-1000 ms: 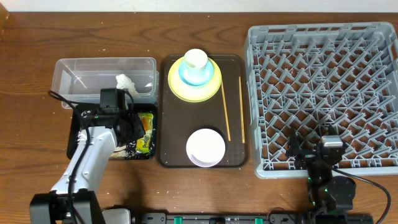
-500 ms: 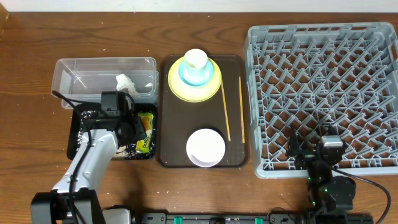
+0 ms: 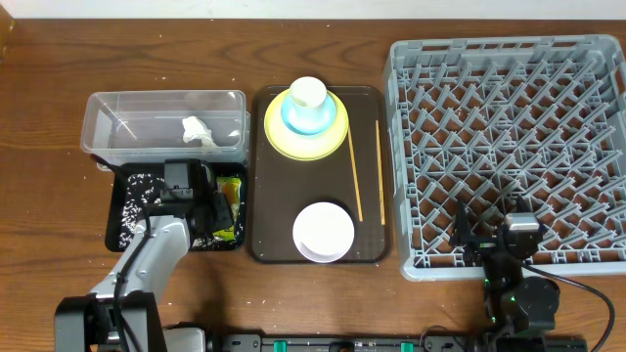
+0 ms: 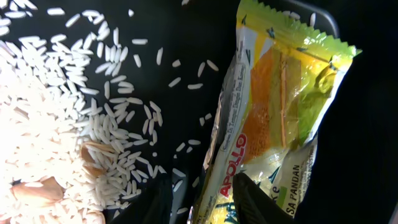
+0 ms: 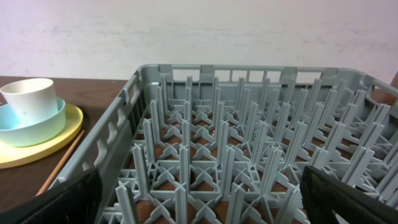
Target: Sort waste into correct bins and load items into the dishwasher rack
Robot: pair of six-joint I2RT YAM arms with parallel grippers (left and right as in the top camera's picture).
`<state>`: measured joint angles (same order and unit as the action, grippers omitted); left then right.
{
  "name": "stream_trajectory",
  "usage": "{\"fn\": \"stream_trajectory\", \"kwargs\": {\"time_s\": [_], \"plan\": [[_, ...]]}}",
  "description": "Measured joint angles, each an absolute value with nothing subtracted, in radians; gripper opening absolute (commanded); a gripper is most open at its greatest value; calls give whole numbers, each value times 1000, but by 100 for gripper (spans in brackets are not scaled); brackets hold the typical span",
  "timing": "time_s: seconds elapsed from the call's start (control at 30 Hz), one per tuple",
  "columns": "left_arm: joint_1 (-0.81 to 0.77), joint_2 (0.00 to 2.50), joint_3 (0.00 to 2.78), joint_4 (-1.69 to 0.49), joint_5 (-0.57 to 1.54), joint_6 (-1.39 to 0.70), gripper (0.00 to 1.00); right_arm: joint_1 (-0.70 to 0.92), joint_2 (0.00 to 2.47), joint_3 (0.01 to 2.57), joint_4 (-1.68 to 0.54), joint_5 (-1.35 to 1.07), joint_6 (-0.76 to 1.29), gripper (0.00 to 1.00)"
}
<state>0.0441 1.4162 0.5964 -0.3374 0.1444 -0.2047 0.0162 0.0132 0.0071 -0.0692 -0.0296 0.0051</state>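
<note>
Left wrist view, close up: left gripper (image 4: 208, 202) at 6 o'clock, one finger each side of snack wrapper (image 4: 273, 106) end. Cannot tell if squeezing. Word "APOLLO" readable only here. Rice (image 4: 43, 124) heaped at 9 o'clock.

Overhead view, whole table: wrapper and rice both in black tray (image 3: 112, 235). Tissue (image 3: 196, 129) in clear tub (image 3: 117, 117), at tray's 12 o'clock. Plate (image 3: 337, 137), blue bowl (image 3: 318, 122), cup (image 3: 308, 95) stacked at brown tray (image 3: 284, 196) 12 o'clock. White bowl (image 3: 324, 232) at 6, chopsticks (image 3: 354, 176) at 3.

Right wrist view: right gripper (image 5: 202, 186) fingers spread wide, at near edge of rack (image 5: 249, 124).
</note>
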Motion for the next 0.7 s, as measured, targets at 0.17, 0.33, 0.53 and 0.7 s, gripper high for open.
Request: {"fn": "stream_trajectory", "kwargs": {"time_s": [0.17, 0.33, 0.53, 0.7], "plan": [[44, 1417, 595, -335, 150, -205, 30, 16, 13, 7, -69, -30, 5, 99], [44, 1417, 595, -334, 151, -204, 23, 16, 13, 7, -69, -30, 5, 99], [44, 1417, 595, -331, 151, -205, 23, 16, 13, 7, -69, -30, 5, 99], [44, 1417, 595, -331, 151, -228, 12, 16, 13, 7, -69, -30, 5, 99]]}}
